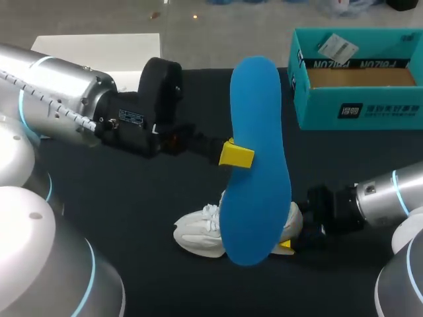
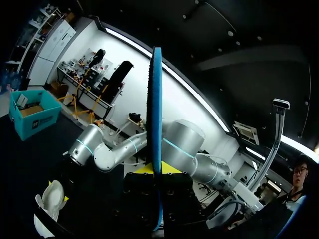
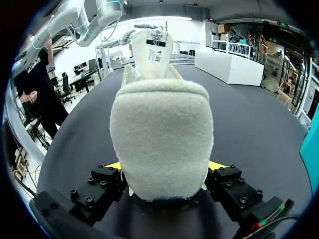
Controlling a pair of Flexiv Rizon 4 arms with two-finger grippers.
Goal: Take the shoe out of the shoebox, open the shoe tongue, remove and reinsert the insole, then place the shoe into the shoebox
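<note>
This is a robotics lab. The silver left arm and right arm, ringed in blue, hang over a black table.

Blue insole, white shoe, teal shoebox, black table

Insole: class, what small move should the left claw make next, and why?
Probably lower the insole toward the opening of the shoe to start reinserting it: the left claw holds it in the air over the shoe, while the right claw clamps the heel.
</note>
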